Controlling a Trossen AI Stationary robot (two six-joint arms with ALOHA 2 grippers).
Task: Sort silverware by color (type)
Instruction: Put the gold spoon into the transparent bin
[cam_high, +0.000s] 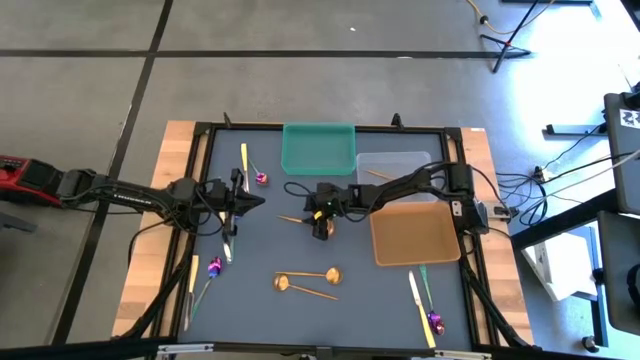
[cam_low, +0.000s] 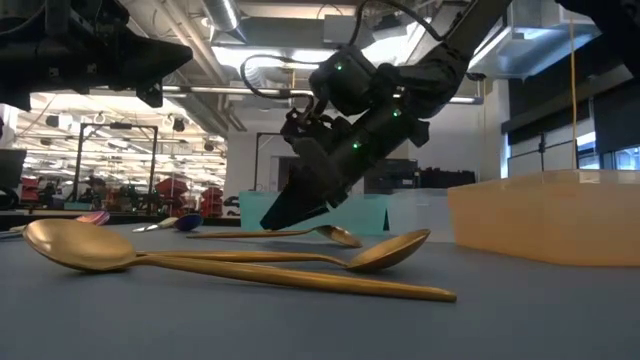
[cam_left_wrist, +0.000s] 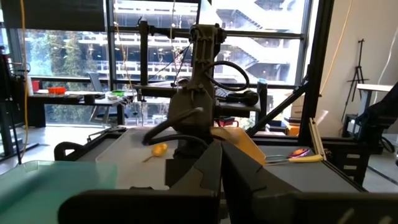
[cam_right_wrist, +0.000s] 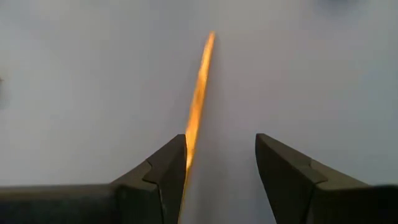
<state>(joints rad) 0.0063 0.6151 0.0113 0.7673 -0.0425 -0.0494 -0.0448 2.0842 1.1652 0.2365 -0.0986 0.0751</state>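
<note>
A: While the right gripper hangs low over the middle of the dark surface, how do its fingers stand?

B: Released, with a plain gap between them. A gold spoon lies on the surface just at the inner edge of one finger, its thin handle running straight away from the tips. Whether that finger touches it cannot be told, and nothing is grasped.

A: And in the level view?

B: The same gripper points down at a slant, tips close to the surface, with that spoon's bowl just beside them.

A: Where is the remaining silverware?

B: Two more gold spoons lie side by side near the front edge, well apart from the right fingers. A purple-headed spoon and a pale yellow knife lie near the left gripper; another such pair sits at the front left, and a knife with a purple spoon at the front right.

A: The left fingers?

B: Clenched together on nothing, raised above the surface. The green tray, clear tray and orange tray stand beyond and beside the right arm.
</note>
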